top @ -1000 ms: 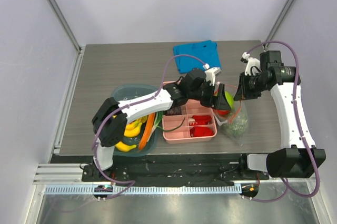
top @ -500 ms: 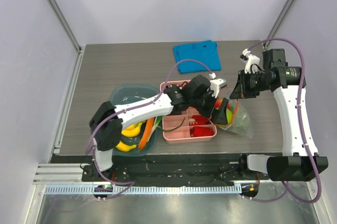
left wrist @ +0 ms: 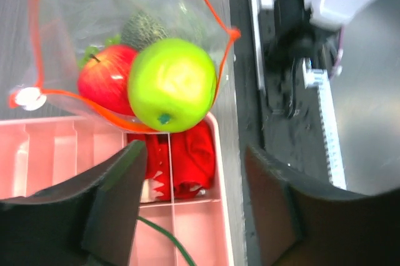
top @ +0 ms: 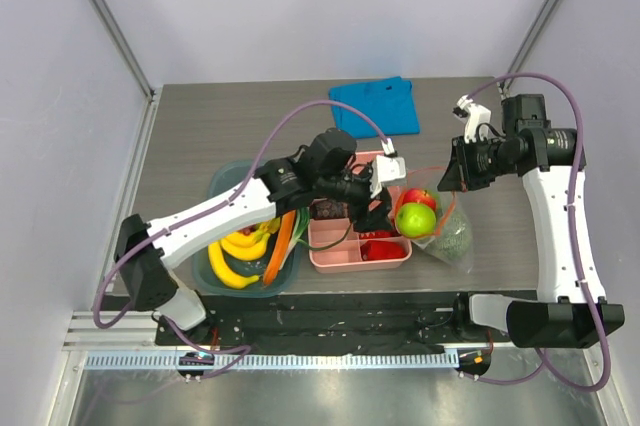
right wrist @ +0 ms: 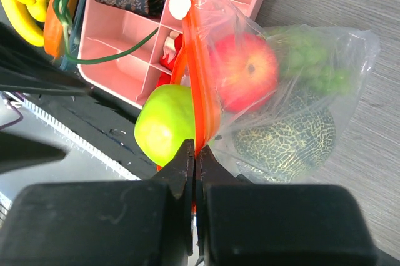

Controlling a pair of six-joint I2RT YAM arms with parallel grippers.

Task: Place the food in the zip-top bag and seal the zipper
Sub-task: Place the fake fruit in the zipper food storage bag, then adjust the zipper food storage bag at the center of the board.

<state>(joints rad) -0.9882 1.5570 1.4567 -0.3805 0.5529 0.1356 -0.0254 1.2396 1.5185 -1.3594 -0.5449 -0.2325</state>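
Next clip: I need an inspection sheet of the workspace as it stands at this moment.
Surface: grey wood-grain table; no damage seen.
Job's things: clear bag held up by its mouth; red apple and melon inside; green apple sits in the open mouth, not fully in; zipper unsealed.
Clutter: pink tray, bowl of bananas, blue cloth.
Grippers: left gripper jaws open and empty, by the green apple; right gripper jaws shut on the zipper.
Cables: purple cable arcs over the left arm; green onion leaf lies across the pink tray.
Surroundings: white walls, metal rail at the near edge.
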